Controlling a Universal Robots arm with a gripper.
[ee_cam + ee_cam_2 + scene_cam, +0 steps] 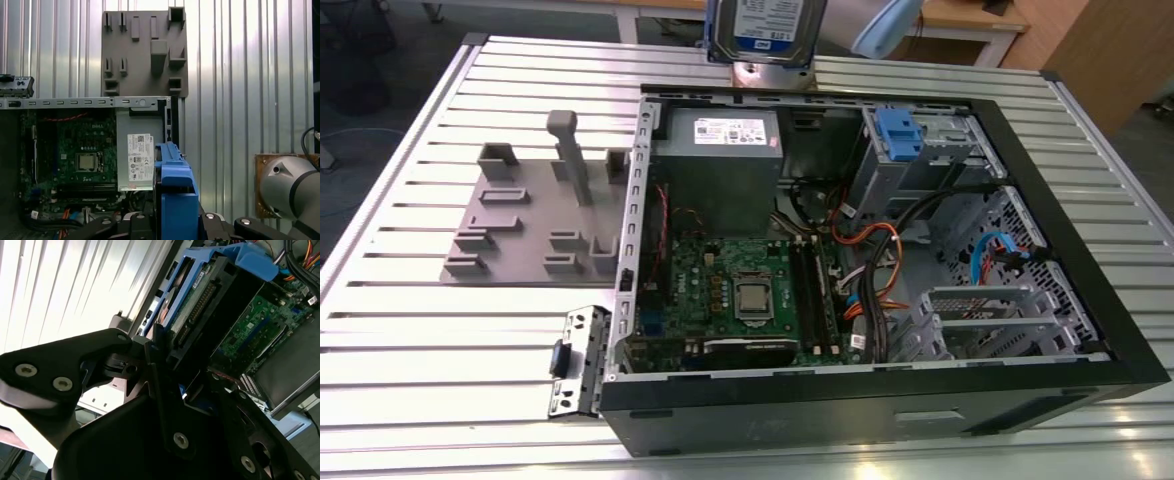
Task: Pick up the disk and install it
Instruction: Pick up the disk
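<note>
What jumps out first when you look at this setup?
An open black computer case with a green circuit board lies on the ribbed metal table. The robot's hand holds a silver hard drive in a bright blue frame, at the exterior view's top.

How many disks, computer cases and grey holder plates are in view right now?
Disk, gripped in the claw: 1
Computer case, open on the table: 1
Grey holder plate, beside the case: 1
Total: 3
</note>
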